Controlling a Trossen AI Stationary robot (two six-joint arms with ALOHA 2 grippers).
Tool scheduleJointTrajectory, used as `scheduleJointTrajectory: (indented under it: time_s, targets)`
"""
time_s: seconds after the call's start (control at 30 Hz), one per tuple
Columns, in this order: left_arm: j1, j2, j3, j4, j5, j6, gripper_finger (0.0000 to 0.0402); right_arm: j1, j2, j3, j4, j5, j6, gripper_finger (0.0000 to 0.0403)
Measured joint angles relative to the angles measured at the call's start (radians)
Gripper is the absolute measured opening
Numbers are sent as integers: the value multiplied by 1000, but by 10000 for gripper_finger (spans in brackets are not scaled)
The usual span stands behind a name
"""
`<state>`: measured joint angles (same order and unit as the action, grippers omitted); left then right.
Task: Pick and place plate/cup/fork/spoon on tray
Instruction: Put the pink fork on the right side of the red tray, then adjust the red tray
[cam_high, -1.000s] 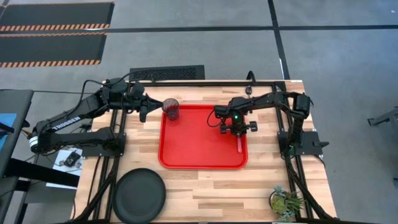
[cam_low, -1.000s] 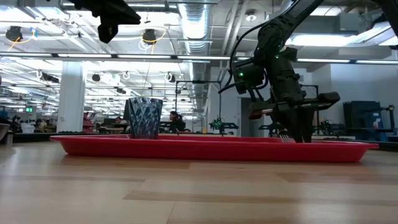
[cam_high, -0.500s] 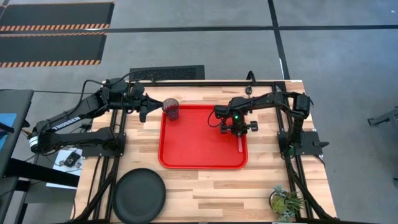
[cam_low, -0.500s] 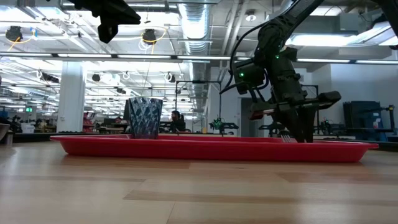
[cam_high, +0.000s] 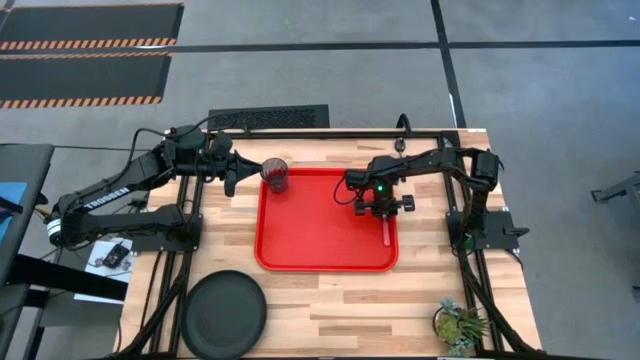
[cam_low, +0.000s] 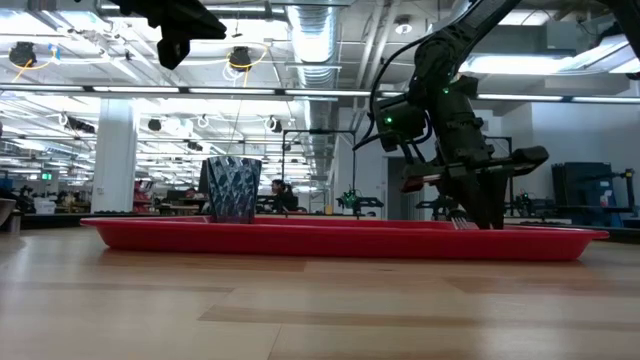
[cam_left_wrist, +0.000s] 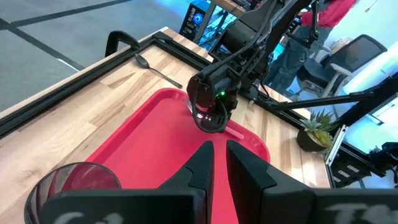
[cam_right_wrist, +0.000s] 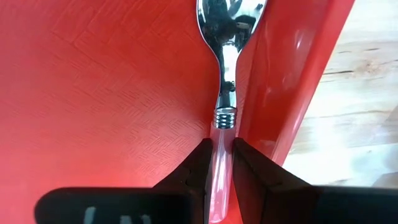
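The red tray (cam_high: 300, 245) lies mid-table. The smoky cup (cam_high: 275, 173) stands upright in the tray's far left corner. The red-handled fork (cam_right_wrist: 225, 74) lies in the tray along its right rim, with my right gripper (cam_high: 381, 207) low over it and shut on its handle. My left gripper (cam_high: 232, 180) hangs high to the left of the cup (cam_left_wrist: 74, 186), fingers nearly together and empty. The black plate (cam_high: 223, 315) rests on the table near the front left. The spoon (cam_left_wrist: 152, 67) lies on the table beyond the tray's far edge. My right gripper pinches the fork's translucent red handle (cam_right_wrist: 221, 155) between its two fingers, just behind the metal collar. The fingers come from above and stand on either side of the handle. The fork lies flat on the tray floor beside the right rim (cam_right_wrist: 280, 93).
A small potted plant (cam_high: 460, 325) stands at the table's near right corner. Black frame rails run along the table's left and right sides (cam_high: 180, 215). A black clamp (cam_left_wrist: 115, 40) sits at the far edge near the spoon.
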<state>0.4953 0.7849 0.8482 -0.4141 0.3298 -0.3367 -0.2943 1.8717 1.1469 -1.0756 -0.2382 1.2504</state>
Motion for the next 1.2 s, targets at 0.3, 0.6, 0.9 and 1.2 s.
scheduleJointTrajectory:
  time_s: [0.3,0.6,0.9,1.2]
  targets:
    - [0,0,0,0,0,0,27,0,0,0,7,-15,-17,82]
    - [0,0,0,0,0,0,27,0,0,0,7,-11,-18,160]
    - [0,0,0,0,-1,4,27,4,-1,10,15,31,-22,145]
    - [0,0,0,-3,-2,3,27,-9,-158,6,105,78,-214,88]
